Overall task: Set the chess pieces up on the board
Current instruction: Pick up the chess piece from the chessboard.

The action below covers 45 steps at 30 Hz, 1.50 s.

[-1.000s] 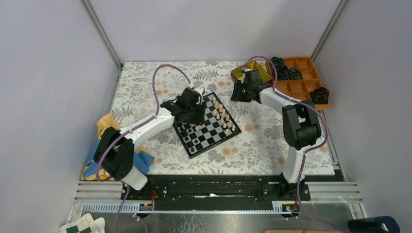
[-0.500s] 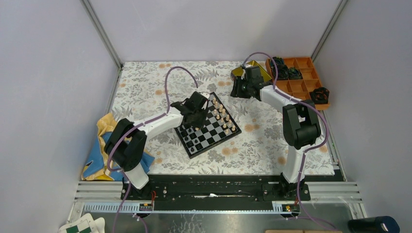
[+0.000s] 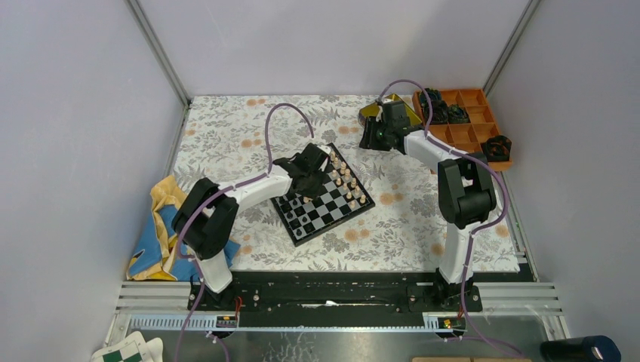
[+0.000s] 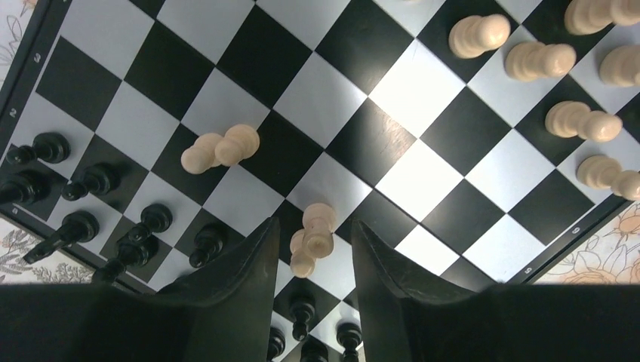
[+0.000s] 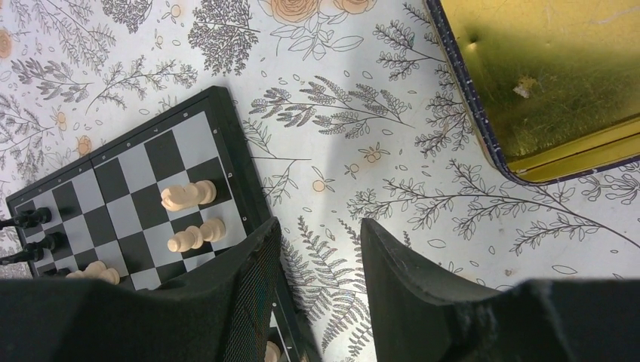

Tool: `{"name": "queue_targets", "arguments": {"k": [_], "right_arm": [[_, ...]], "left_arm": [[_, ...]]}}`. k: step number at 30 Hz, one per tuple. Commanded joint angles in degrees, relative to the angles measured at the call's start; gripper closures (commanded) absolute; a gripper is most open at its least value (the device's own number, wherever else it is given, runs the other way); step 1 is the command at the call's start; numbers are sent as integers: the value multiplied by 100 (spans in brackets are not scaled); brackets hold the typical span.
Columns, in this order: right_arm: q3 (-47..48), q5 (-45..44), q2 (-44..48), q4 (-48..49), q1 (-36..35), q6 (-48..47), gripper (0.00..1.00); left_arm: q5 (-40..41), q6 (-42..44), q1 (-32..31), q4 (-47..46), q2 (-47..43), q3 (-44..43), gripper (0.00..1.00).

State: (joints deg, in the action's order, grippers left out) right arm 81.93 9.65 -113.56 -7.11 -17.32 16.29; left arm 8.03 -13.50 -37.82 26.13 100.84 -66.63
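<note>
The board (image 3: 296, 227) lies tilted in the middle of the table, also showing in the left wrist view (image 4: 423, 170) and the right wrist view (image 5: 128, 181). Tan chess pieces (image 3: 343, 178) stand along its right side, black pieces (image 4: 90, 181) along its near left edge. My left gripper (image 3: 313, 167) hovers over the board's far left part. It is open (image 4: 313, 223) around a tan piece (image 4: 317, 235), with gaps on both sides. Another tan piece (image 4: 220, 148) stands alone nearby. My right gripper (image 3: 375, 139) is open and empty (image 5: 321, 224) over the floral cloth beside the board's far corner.
A gold tin (image 5: 551, 83) lies just behind the right gripper. An orange compartment tray (image 3: 468, 124) with bulky black objects sits at the back right. A blue and yellow cloth (image 3: 155, 226) lies at the left edge. A green-and-white checkered item (image 3: 128, 351) lies below the rail.
The left arm has swung right and brought its gripper further over the board, its jaws narrowing a little. The right gripper has shifted slightly back toward the tin.
</note>
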Motion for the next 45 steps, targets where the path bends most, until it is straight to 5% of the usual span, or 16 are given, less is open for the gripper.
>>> {"name": "queue_targets", "arguments": {"k": [1,29,45], "right_arm": [[312,67,-55,26,72,-74,50],[104,120,-9,138,146,-38,50],[65,30,94,174,167,-23,50]], "left_arm": [[169,110,-64,-294,121,-216,54],[394,33,-146,-17,49,-349,81],[861,100,-132,522,402,-1933,100]]}}
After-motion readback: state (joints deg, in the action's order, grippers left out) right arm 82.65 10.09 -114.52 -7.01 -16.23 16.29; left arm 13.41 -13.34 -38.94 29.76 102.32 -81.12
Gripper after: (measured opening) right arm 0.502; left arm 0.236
